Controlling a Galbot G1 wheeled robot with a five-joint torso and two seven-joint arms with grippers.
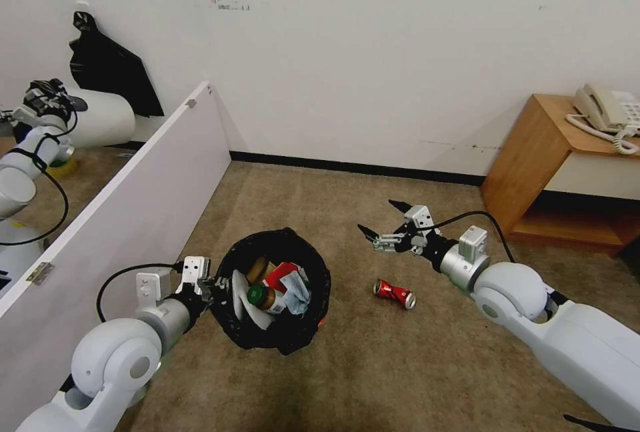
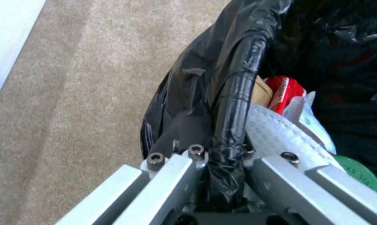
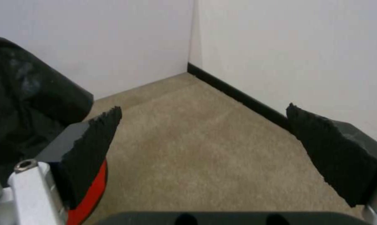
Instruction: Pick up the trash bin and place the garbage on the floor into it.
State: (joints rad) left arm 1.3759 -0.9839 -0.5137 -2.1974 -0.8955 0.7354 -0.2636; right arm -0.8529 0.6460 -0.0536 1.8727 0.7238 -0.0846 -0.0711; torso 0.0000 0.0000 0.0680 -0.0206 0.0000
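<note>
We see the carpet (image 1: 413,365) filling the lower half of the head view, with a white wall (image 1: 373,45) across the top and a black baseboard (image 1: 353,167) between them. A white panel (image 1: 127,219) slants from upper left toward the lower left edge. At the right edge stands a wooden table (image 1: 533,152) with a telephone (image 1: 603,109) on top.

Left of centre in the head view hangs the trash bin (image 1: 283,339), its black bag (image 2: 221,62) crumpled over the rim. We see it packed with garbage: a white slipper (image 2: 276,134), a red carton (image 1: 280,273), a green-capped bottle (image 1: 259,295) and a pale blue mask (image 1: 297,292).

Our left gripper (image 1: 212,283), lower left, is clenched on the bin's rim through the bag. Our right gripper (image 1: 385,224), right of centre, is spread wide with nothing between its fingers (image 3: 92,137).

Smallest is the crushed red can (image 1: 393,293), lying on the carpet between bin and right arm, just below that gripper.
</note>
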